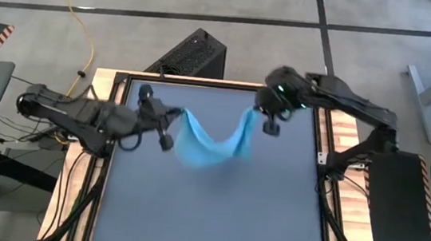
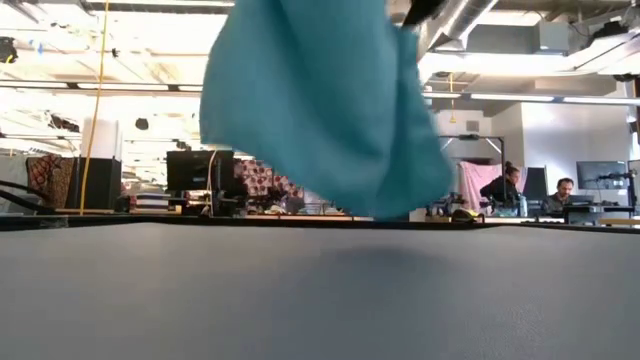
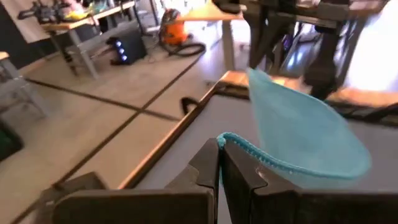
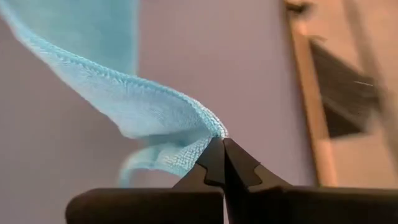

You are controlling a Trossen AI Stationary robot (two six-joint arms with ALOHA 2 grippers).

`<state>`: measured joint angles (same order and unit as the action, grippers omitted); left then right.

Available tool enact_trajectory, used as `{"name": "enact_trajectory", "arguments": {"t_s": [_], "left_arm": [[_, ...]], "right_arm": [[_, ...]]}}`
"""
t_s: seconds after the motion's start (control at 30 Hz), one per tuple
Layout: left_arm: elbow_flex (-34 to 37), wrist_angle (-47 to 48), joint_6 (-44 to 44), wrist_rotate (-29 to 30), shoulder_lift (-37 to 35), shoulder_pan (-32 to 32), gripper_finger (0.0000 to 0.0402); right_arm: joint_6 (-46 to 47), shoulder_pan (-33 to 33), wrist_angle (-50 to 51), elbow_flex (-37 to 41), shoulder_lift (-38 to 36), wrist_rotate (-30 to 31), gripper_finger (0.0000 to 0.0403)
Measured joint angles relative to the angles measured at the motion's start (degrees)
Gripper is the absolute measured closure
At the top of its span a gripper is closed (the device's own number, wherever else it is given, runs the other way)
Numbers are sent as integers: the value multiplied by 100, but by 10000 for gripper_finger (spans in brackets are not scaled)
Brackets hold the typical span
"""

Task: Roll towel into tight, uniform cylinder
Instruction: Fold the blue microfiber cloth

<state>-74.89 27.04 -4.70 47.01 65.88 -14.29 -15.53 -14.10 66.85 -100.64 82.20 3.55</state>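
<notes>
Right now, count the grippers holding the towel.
2. Left gripper pinches one towel corner just left of the table's middle; right gripper pinches another, just right of it.

Open-plan lab (monitors, workbenches, concrete floor).

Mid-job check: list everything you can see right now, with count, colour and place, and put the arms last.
towel: one, light blue, held up over the table between both grippers, sagging in the middle
table: one, dark grey top, wooden rim
black box: one, on the floor behind the table
people: two, seated far back in the room
left gripper: black, shut on one towel corner
right gripper: black, shut on another towel corner
</notes>
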Motion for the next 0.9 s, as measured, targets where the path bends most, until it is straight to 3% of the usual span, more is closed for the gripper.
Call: {"name": "enact_trajectory", "arguments": {"t_s": [0.17,0.3,0.4,0.53,0.7,0.77,0.9], "left_arm": [[-2,280,446,-1216,-467,583,401],[115,1400,-457,-2194,-616,560,401],[703,1640,-1263,-2586,-537,165,401],[2243,106,-2204,-2776,-193,-602,401],[4093,-3752,-3568,-2720,913,-1409,401],[4409,-4624,-4127,-2596,1446,-1689,401],[4459,-5230,-4845,-2582,2207,-2095,401]], "right_arm": [[-336,-199,237,-490,219,-4,390],[-101,170,970,-297,297,-512,390],[337,694,729,540,337,-626,390],[1069,1431,-307,2344,323,-642,390],[2094,2031,-1286,4076,346,-1937,390],[2361,2169,-1368,4382,325,-2182,390],[2664,2325,-1338,4533,327,-2506,390]]}}
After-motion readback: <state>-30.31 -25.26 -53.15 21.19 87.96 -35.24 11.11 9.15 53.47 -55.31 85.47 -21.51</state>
